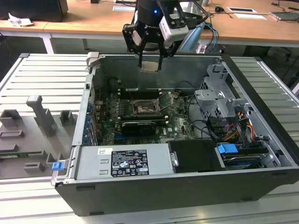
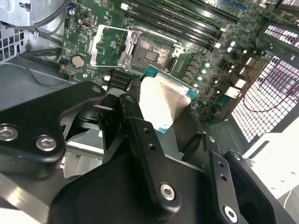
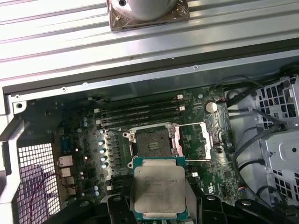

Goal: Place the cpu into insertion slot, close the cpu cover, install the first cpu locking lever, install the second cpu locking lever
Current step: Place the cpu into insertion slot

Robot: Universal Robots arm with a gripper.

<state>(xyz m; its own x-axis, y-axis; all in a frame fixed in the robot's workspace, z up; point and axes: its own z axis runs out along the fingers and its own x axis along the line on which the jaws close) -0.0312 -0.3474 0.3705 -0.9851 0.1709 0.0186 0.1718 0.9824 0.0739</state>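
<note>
One flat, square, silvery-faced cpu (image 3: 159, 186) sits pinched in the black pincer (image 1: 150, 66) above the dark-centred insertion slot (image 3: 153, 142).

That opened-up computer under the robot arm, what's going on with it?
A robot arm's black pincer holds a small square silvery-beige chip above the open black computer case. On the green board below, the black-framed square socket sits empty, and its silver metal frame cover is flipped open beside it. The chip has not been placed yet.
</note>
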